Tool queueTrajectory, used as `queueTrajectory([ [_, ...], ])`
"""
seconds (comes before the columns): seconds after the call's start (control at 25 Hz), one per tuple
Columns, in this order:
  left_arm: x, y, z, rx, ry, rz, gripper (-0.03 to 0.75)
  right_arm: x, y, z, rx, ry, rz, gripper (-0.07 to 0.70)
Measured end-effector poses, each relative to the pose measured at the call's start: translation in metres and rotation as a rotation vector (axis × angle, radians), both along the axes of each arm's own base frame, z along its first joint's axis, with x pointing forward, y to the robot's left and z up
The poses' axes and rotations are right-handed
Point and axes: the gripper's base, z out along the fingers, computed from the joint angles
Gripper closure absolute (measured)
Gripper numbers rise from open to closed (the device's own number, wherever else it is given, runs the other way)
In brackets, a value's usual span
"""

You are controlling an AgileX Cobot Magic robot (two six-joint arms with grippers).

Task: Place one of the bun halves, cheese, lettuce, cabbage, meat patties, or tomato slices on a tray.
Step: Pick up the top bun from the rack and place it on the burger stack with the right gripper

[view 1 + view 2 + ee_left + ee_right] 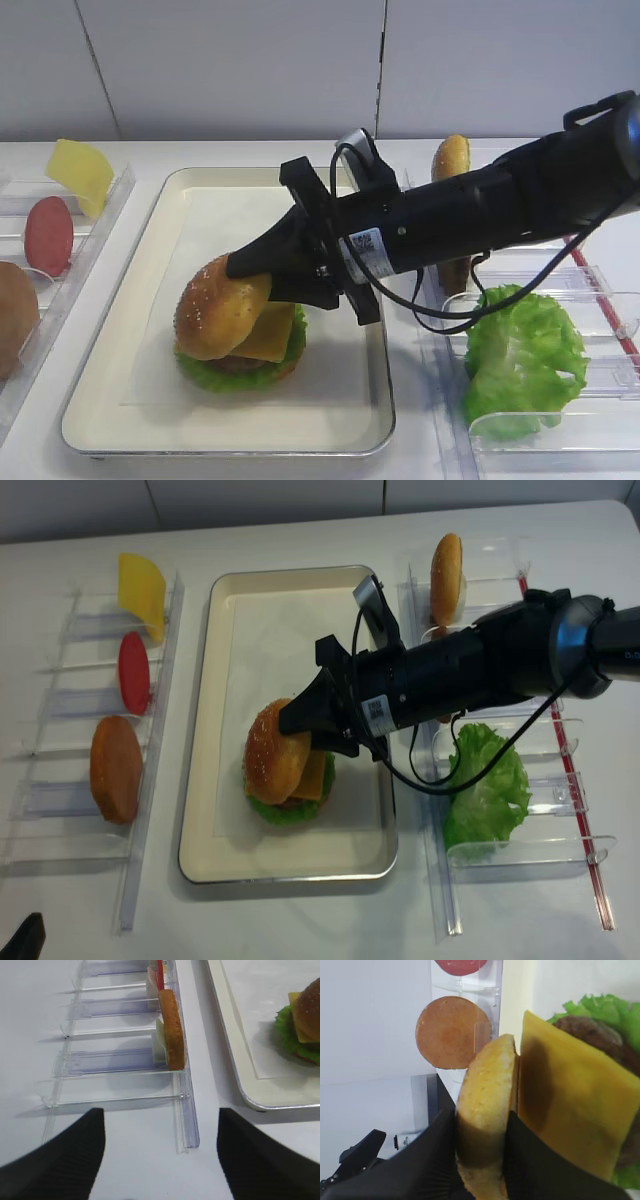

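Note:
A sesame bun top [213, 312] leans tilted on the stack on the cream tray [120, 300]. My right gripper [258, 266] is shut on its upper edge. In the right wrist view the bun top [485, 1095] sits edge-on between the black fingers [432, 1160], against the cheese [570, 1105]. Under the cheese lie a meat patty [592, 1035] and lettuce [605, 1007]. My left gripper [161, 1130] hangs open over bare table near the front end of the left rack, holding nothing.
The left clear rack [150, 780] holds a cheese slice [140, 590], a tomato slice [133, 672] and a bun half [115, 770]. The right rack [575, 780] holds another bun half [446, 572] and a large loose lettuce leaf [487, 785].

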Motion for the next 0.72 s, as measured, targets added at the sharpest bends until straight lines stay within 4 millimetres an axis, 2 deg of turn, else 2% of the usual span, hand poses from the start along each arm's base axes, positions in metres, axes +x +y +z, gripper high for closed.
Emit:
queueTrajectory([
  [0.32,0.000,0.000,0.000,0.000,0.000,0.000,0.267,0.006,-0.010,0.003,0.033,0.004,-0.012,0.365],
  [0.72,0.000,0.000,0.000,0.000,0.000,0.000,0.267,0.008,-0.011,0.000,0.001,-0.002,-0.039,0.365],
])
